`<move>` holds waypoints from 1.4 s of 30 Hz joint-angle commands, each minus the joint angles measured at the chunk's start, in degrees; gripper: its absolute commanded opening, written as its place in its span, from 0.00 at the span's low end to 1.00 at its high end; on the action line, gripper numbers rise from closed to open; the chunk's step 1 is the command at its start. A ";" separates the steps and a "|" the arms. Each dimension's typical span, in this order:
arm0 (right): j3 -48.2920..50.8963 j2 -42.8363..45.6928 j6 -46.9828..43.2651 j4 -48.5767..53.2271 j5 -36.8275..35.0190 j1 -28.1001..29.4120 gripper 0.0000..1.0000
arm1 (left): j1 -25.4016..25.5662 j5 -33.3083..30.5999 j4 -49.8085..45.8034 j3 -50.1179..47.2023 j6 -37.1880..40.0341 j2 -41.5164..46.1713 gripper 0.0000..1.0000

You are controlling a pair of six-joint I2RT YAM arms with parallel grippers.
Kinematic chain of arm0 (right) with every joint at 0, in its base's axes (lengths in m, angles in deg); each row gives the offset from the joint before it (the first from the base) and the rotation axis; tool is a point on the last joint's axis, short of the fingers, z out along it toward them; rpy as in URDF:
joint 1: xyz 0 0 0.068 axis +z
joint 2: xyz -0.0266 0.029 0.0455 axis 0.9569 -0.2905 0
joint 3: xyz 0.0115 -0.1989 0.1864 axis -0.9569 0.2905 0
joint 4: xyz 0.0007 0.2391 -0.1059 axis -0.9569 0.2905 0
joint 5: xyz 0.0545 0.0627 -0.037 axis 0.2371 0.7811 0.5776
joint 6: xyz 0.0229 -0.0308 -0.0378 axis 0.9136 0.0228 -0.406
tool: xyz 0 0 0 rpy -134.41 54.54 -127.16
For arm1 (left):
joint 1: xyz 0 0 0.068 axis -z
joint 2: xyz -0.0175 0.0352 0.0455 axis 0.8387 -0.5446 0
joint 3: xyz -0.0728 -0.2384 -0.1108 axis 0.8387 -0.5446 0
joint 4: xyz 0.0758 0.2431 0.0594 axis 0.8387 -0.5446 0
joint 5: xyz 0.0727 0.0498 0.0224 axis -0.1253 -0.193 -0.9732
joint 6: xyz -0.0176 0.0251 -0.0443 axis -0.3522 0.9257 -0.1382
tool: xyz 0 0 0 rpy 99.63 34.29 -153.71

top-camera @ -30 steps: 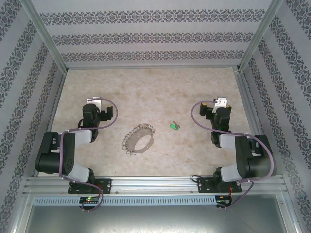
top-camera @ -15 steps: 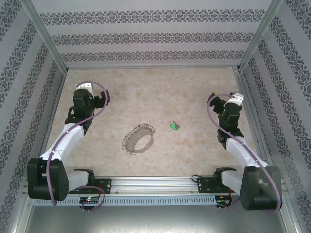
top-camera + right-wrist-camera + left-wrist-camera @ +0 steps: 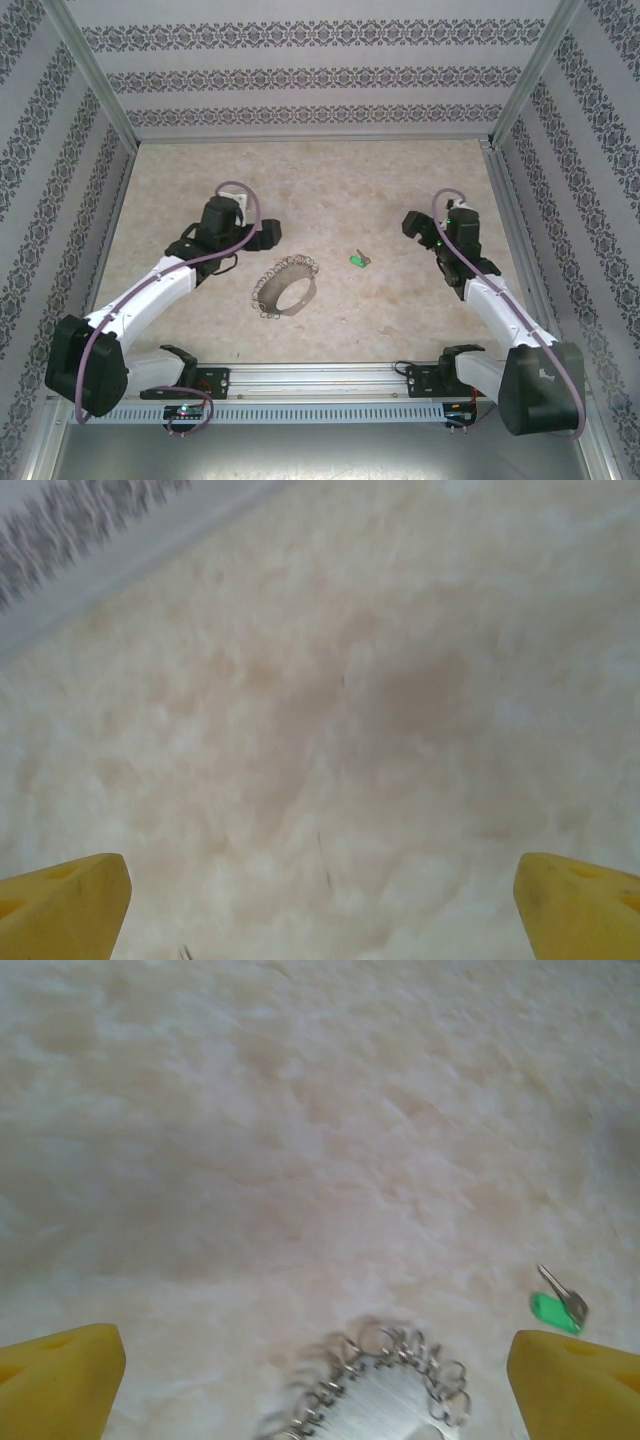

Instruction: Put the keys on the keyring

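Surface [image 3: 320,170]: beige marbled sheet, patterned walls [image 3: 320,75] on 3 sides, alu rail [image 3: 320,385] along the near edge w/ both arm bases bolted on it.

Left arm [image 3: 150,290]: runs from the near-left corner diagonally in toward the ctr. Right arm [image 3: 495,300]: runs from the near-right corner up along the right edge, wrist turned in toward the ctr.

Left claw [image 3: 268,233]: wide open, nothing in it. Sits over the surface left of ctr, just on the far side of the keyring [image 3: 285,287]; can't tell its height from the top cam. On the left wrist cam the yellow fingertips [image 3: 60,1380] sit in both bottom corners, w/ the ring's upper arc low in frame btwn them.

Right claw [image 3: 412,222]: wide open, empty. Over the right half, about midway btwn the near and far edges. On the right wrist cam the fingertips [image 3: 60,905] are far apart w/ bare surface btwn them and a strip of wall in the top-left corner.

Keyring: flat on the surface, a bit left of ctr and nearer the near edge than the far edge. Grey-silver oval loop, small rings bunched along the rim.

Key [image 3: 358,261]: silvery-grey head w/ a green tag by it, short silvery blade, flat on the surface. Right of the keyring and clear of it, roughly btwn the ring and the right claw. Not on the ring. The left wrist cam has it by the right-hand fingertip.
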 commanded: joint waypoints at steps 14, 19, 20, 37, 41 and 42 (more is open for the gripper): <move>-2.05 -3.06 0.84 8.40 3.55 14.54 0.94 | 11.24 2.70 6.80 -1.48 0.30 -10.59 0.93; -2.05 -3.64 2.68 8.56 5.68 14.59 0.88 | 12.93 5.69 9.32 -0.70 1.95 -14.10 0.87; -2.05 -3.69 2.89 8.48 5.68 14.61 0.87 | 13.18 6.63 9.36 -0.11 2.24 -15.04 0.85; -1.61 -4.90 3.60 7.48 6.66 14.52 0.77 | 15.99 13.26 13.79 1.50 -0.44 -22.43 0.49; -1.79 -4.92 3.61 7.52 6.66 14.47 0.78 | 16.09 13.17 14.52 1.03 -0.91 -22.85 0.48; -1.79 -4.93 3.57 7.55 6.53 14.44 0.79 | 16.04 13.18 14.52 1.03 -0.97 -23.07 0.48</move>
